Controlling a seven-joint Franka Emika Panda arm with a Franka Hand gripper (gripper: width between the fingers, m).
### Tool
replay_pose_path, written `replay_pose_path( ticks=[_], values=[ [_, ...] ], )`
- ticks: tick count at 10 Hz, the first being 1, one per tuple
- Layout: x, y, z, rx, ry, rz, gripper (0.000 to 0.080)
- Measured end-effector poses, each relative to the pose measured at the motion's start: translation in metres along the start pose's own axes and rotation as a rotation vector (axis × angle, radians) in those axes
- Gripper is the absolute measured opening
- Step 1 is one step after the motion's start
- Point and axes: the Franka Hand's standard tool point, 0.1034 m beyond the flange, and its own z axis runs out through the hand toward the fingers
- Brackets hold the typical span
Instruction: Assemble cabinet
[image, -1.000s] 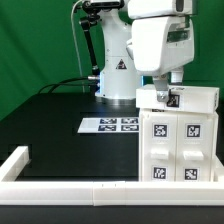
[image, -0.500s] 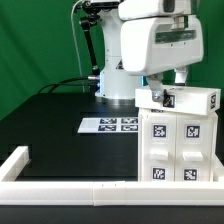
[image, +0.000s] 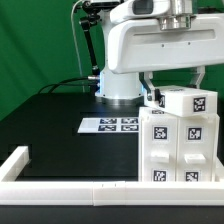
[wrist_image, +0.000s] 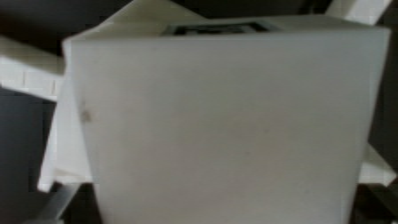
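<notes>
The gripper (image: 165, 88) hangs low over the top of the cabinet (image: 180, 145), its fingers visible below the arm's white housing, clamped on the tagged block. Just under it the tagged block (image: 188, 101) sits on the cabinet's top, tilted a little and not flush. The wrist view is filled by a blurred white block face (wrist_image: 214, 130) very close to the lens. The cabinet stands at the table's front right corner, against the rail (image: 60, 186). The marker board (image: 110, 124) lies mid-table. By my judgement the shell is largely assembled and the top block awaits seating.
</notes>
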Motion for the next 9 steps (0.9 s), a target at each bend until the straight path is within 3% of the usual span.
replay_pose_path(
  ticks=[4, 9],
  values=[
    [0.0036, 0.0008, 0.0, 0.012, -0.003, 0.122, 0.0561],
    [0.0033, -0.0027, 0.0001, 0.035, 0.009, 0.546, 0.0561]
  ],
)
